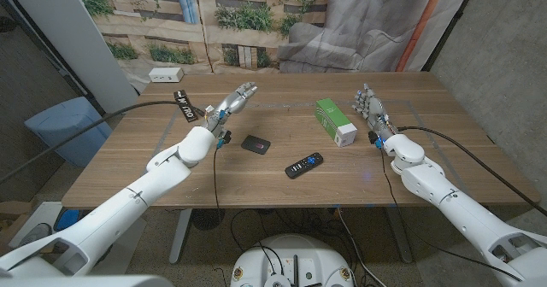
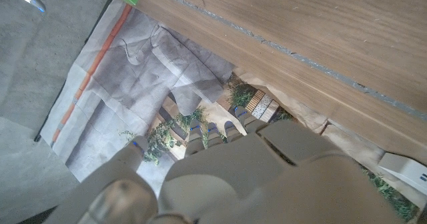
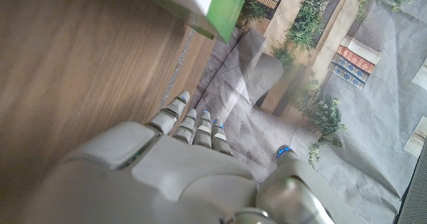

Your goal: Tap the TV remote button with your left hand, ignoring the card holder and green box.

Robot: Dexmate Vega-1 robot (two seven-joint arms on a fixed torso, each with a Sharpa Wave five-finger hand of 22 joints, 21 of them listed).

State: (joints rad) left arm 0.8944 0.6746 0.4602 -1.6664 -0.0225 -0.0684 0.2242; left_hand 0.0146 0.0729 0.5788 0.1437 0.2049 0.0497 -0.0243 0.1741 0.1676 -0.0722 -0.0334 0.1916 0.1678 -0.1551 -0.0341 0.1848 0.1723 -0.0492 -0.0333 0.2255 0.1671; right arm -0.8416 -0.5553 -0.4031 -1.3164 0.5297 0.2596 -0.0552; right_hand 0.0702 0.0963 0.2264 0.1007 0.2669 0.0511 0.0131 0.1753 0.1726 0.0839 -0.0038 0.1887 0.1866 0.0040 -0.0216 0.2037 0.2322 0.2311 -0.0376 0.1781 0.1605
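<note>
A black TV remote (image 1: 304, 164) lies on the wooden table (image 1: 256, 176) near the front middle, its buttons facing up. My left hand (image 1: 232, 101) is raised over the table's left half, well behind and to the left of the remote, fingers extended and holding nothing. In the left wrist view the back of the left hand (image 2: 233, 177) shows against the table's far edge. My right hand (image 1: 369, 106) stands on the right side with fingers straight and apart, just right of the green box (image 1: 334, 120). The back of that right hand (image 3: 180, 171) also appears in the right wrist view.
A small black card holder (image 1: 255, 144) lies between my left hand and the remote. The green box (image 3: 200, 4) has a white end. A black tag (image 1: 185, 104) and a white power strip (image 1: 166, 75) sit at the table's far left. A printed backdrop hangs behind the table.
</note>
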